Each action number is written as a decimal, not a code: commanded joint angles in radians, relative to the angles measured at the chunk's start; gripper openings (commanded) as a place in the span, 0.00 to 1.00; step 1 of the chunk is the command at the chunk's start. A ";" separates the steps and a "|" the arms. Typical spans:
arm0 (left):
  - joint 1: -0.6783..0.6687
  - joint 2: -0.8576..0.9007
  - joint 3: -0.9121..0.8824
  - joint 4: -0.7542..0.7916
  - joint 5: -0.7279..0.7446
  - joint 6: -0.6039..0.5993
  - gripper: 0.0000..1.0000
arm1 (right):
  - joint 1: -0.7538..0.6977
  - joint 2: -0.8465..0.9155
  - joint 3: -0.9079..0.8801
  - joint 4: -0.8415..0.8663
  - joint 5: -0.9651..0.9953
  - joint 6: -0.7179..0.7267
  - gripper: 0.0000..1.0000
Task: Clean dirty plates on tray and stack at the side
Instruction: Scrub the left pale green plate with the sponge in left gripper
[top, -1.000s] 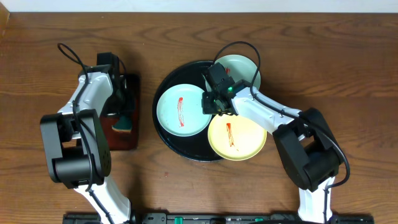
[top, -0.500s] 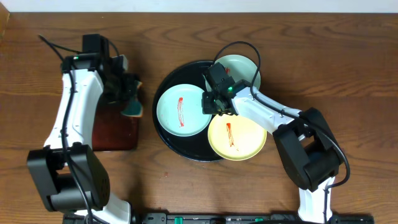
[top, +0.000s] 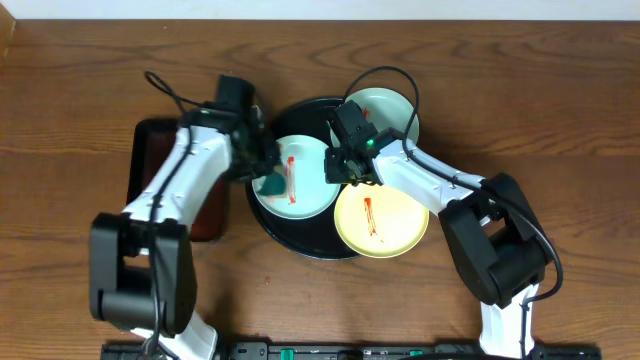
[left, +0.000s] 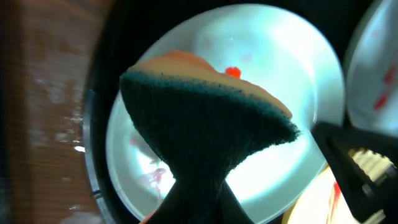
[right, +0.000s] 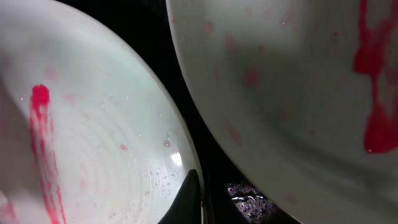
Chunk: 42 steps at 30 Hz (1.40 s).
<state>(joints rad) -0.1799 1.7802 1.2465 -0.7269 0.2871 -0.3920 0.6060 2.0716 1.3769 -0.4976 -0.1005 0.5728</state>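
Note:
The round black tray (top: 262, 225) holds three plates. A pale blue-green plate (top: 305, 185) with a red smear lies at its left, a second blue-green plate (top: 388, 108) at the back, and a pale yellow plate (top: 385, 225) at the front right. My left gripper (top: 268, 180) is shut on a dark green and orange sponge (left: 205, 118), held over the left plate (left: 273, 68). My right gripper (top: 338, 172) is shut on that plate's right rim (right: 186, 180), its fingers (right: 198, 200) pinched together. The plate (right: 93, 124) shows its smear.
A dark rectangular tray (top: 150, 150) lies on the wooden table left of the round tray. The black tray rim (left: 99, 93) shows in the left wrist view. A second smeared plate (right: 280, 74) sits close beside the held one.
My left arm has swung right from the rectangular tray, carrying the sponge over the left plate. The right arm and the plates have not moved.

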 joint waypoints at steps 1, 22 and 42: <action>-0.059 0.035 -0.029 0.043 -0.098 -0.140 0.07 | 0.009 0.040 0.001 -0.013 -0.009 -0.001 0.01; -0.146 0.199 -0.035 0.356 -0.285 -0.175 0.07 | 0.011 0.040 0.001 -0.019 -0.009 -0.001 0.01; -0.158 0.198 -0.029 0.073 0.098 0.219 0.07 | 0.011 0.041 0.001 -0.020 -0.009 -0.002 0.01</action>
<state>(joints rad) -0.3149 1.9392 1.2518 -0.6128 0.2329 -0.2562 0.6025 2.0720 1.3800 -0.5079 -0.0929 0.5873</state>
